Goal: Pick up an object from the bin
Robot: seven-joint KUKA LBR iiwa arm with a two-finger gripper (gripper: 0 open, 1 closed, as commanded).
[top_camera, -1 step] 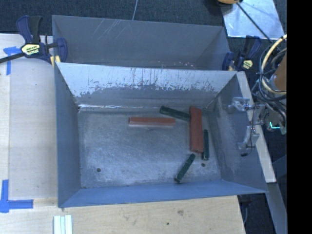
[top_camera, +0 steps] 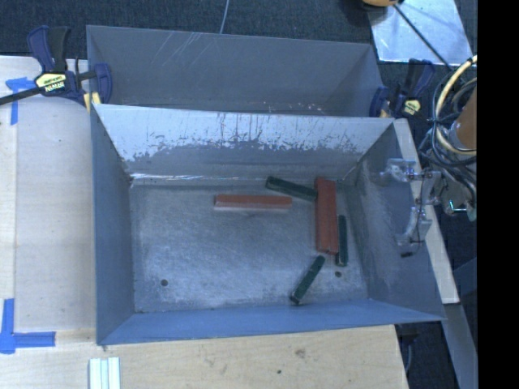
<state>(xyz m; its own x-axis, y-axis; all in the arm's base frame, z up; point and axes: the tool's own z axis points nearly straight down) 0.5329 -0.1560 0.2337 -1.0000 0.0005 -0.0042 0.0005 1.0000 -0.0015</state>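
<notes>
Grey sheet metal makes up the bin [top_camera: 243,144], with walls that slope down to a flat, speckled floor. Over the right-hand sloping wall hangs the gripper [top_camera: 412,241], a silvery piece at the end of the arm [top_camera: 454,197], which comes in from the right with loops of cable [top_camera: 448,112] behind it. Whether the gripper is open or closed cannot be told from this angle. It sits above the wall rather than the floor, apart from everything lying in the bin.

Nearest to it, to its left on the floor, is a thin dark green stick [top_camera: 341,240] lying front to back near the foot of the right wall. Just beside that stick, on its left, is a red-brown bar [top_camera: 326,217] that also runs front to back; the two look close enough to touch, though that is not certain. Below them, towards the front wall, a second dark green stick [top_camera: 307,279] lies tilted. At the top end of the red-brown bar, a third dark green stick [top_camera: 290,188] lies slanted near the back wall. Farthest from the gripper, a reddish bar [top_camera: 252,203] lies crosswise at the back of the floor, well apart from the gripper.
</notes>
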